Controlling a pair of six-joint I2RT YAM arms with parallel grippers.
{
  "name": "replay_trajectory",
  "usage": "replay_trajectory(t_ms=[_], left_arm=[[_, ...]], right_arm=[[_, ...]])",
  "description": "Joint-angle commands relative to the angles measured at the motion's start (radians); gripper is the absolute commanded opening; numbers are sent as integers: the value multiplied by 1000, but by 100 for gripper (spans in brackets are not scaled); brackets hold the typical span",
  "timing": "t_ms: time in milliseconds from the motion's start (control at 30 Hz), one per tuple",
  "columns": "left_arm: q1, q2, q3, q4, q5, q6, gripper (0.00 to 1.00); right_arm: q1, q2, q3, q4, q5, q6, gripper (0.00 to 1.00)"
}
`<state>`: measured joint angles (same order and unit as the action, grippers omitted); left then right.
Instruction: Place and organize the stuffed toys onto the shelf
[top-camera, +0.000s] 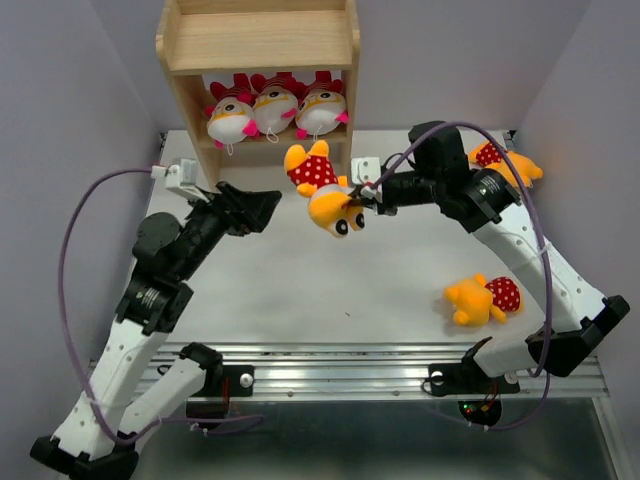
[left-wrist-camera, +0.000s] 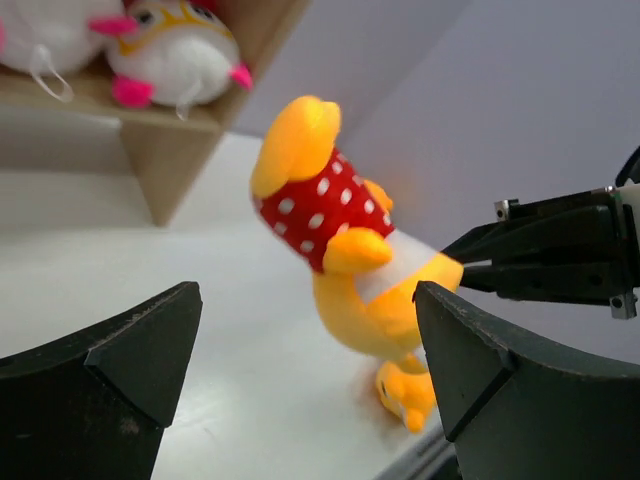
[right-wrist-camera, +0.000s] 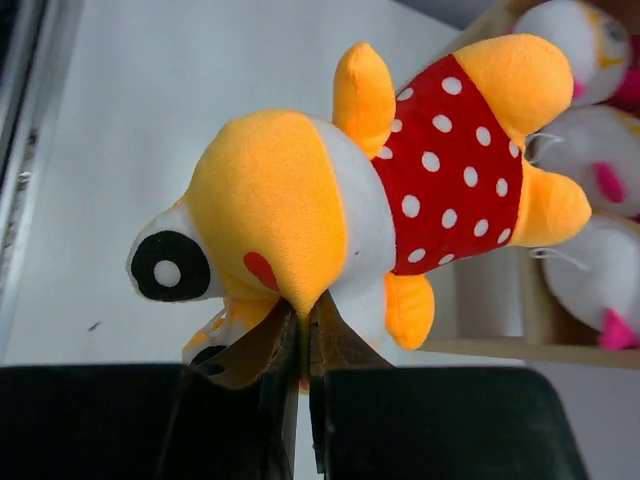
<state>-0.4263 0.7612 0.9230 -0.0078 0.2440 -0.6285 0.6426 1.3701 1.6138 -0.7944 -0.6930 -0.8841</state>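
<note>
The wooden shelf (top-camera: 260, 45) stands at the back; its lower tier holds three white-faced pink toys (top-camera: 275, 110). My right gripper (top-camera: 362, 196) is shut on the head of an orange toy with a red dotted body (top-camera: 322, 190) and holds it above the table in front of the shelf. The same toy shows in the right wrist view (right-wrist-camera: 350, 200) and the left wrist view (left-wrist-camera: 345, 250). My left gripper (top-camera: 270, 205) is open and empty, just left of that toy. Two more orange toys lie on the table, one at the far right (top-camera: 505, 165), one at the near right (top-camera: 483, 298).
The shelf's upper tier (top-camera: 262, 40) holds nothing. Grey walls close in on both sides of the white table (top-camera: 300, 290). A metal rail (top-camera: 350, 365) runs along the near edge.
</note>
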Motion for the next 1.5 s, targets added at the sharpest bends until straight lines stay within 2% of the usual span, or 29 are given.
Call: replay_trajectory(t_ms=[0, 33, 200, 467, 567, 767, 1000, 1033, 1100, 1133, 1200, 1267, 1300, 1333, 1400, 1467], left_arm=[[-3, -98, 68, -227, -311, 176, 99], [-5, -114, 66, -253, -322, 187, 99], [-5, -212, -7, -258, -331, 161, 99], [-5, -299, -84, -258, -324, 112, 99], [-5, -322, -99, -261, -319, 105, 99], [-5, -365, -127, -265, -324, 92, 99], [-5, -388, -151, -273, -322, 78, 99], [-5, -393, -156, -273, -319, 75, 98], [-5, -398, -161, -271, -316, 67, 98], [-5, -402, -164, -271, -315, 62, 98], [-5, -405, -168, -271, -313, 56, 98], [-5, -410, -171, -270, -310, 50, 98], [-5, -411, -173, -271, -310, 49, 98], [-5, -410, -173, -270, -308, 44, 98], [-5, -412, -176, -270, -305, 39, 98], [-5, -415, -181, -267, -304, 33, 98]], right_arm=[[3, 91, 194, 116, 220, 82, 1], [3, 113, 272, 141, 249, 73, 1], [3, 239, 460, 270, 433, 42, 1], [3, 536, 820, 417, 581, -42, 2], [3, 581, 850, 545, 639, -45, 1], [-6, 675, 888, 690, 688, -9, 1], [-26, 735, 910, 784, 728, 25, 1], [-37, 742, 913, 816, 736, 31, 8], [-37, 750, 911, 827, 736, 31, 10], [-46, 753, 908, 830, 734, 33, 15], [-55, 761, 903, 833, 727, 37, 16], [-64, 764, 893, 839, 724, 39, 22], [-64, 767, 890, 840, 724, 40, 27], [-73, 767, 887, 840, 722, 45, 36], [-73, 762, 880, 842, 718, 47, 45], [-83, 756, 870, 845, 711, 51, 50]])
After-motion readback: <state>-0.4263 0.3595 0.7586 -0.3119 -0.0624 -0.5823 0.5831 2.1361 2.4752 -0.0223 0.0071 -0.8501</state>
